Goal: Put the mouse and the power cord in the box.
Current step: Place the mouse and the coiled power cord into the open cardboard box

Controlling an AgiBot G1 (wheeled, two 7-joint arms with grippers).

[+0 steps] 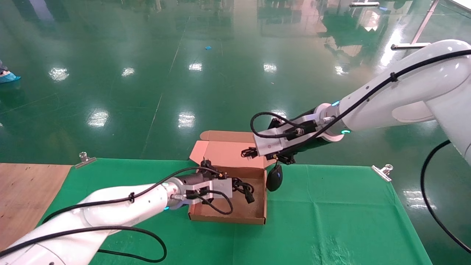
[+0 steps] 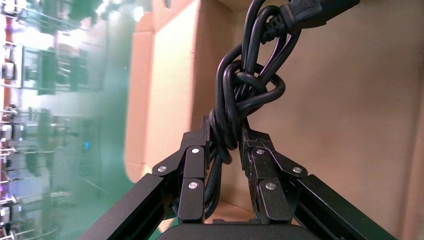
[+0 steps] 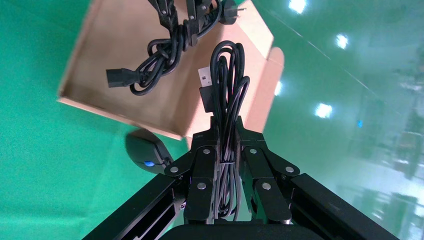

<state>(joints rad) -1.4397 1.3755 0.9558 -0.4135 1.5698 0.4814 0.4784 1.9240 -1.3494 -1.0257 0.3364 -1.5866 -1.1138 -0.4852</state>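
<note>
The tan box [image 1: 228,220] lies open on the green cloth, its lid [image 1: 224,149] tipped back. My left gripper [image 1: 235,186] is over the box floor, shut on the power cord [image 1: 245,189], a twisted black bundle [image 2: 250,85] held between the fingers [image 2: 192,165]. My right gripper [image 1: 247,152] hovers over the box's far right corner, shut on the coiled mouse wire [image 3: 227,90]. The black mouse [image 1: 274,178] hangs from that wire just outside the box's right wall. In the right wrist view the mouse [image 3: 145,152] is over the cloth beside the box [image 3: 90,65], and the power cord [image 3: 155,65] is inside it.
A green cloth [image 1: 331,221] covers the table, held by metal clips at the back right [image 1: 382,172] and back left [image 1: 85,159]. Bare wood [image 1: 25,191] shows at the left. Beyond the table's far edge is glossy green floor.
</note>
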